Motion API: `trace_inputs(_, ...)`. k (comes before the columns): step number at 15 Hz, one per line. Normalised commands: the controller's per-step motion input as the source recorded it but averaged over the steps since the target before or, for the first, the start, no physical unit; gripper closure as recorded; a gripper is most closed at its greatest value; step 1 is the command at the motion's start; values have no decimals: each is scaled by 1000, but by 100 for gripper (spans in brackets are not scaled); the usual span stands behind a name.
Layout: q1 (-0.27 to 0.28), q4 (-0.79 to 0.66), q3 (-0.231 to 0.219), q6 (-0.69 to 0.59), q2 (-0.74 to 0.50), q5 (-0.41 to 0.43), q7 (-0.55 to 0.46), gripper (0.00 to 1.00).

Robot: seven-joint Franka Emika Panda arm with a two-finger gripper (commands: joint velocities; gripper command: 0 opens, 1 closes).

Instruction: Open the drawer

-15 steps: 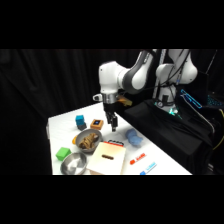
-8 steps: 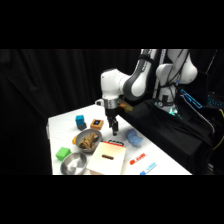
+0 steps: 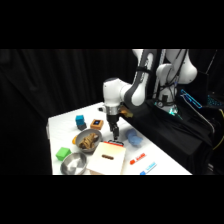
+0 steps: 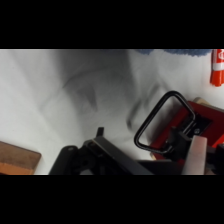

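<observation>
The drawer sat in a pale box near the front of the white desk. Its red front faced toward the back of the desk, toward the arm. A black wire handle stuck out from the red front. The gripper hung right over that red edge. I could not tell if it was apart or together. A bowl of brown bits sat just beside the box. An empty metal bowl, a green block, a blue block and an orange cube were nearby.
</observation>
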Motion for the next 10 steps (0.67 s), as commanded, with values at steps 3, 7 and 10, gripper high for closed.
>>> trace_inputs(3,-242,10,263,291,140,248,-273,0)
trace_inputs(7,-297,22,313,285,138,234,-289,0)
trace_inputs(10,-281,18,284,263,139,147,-229,0)
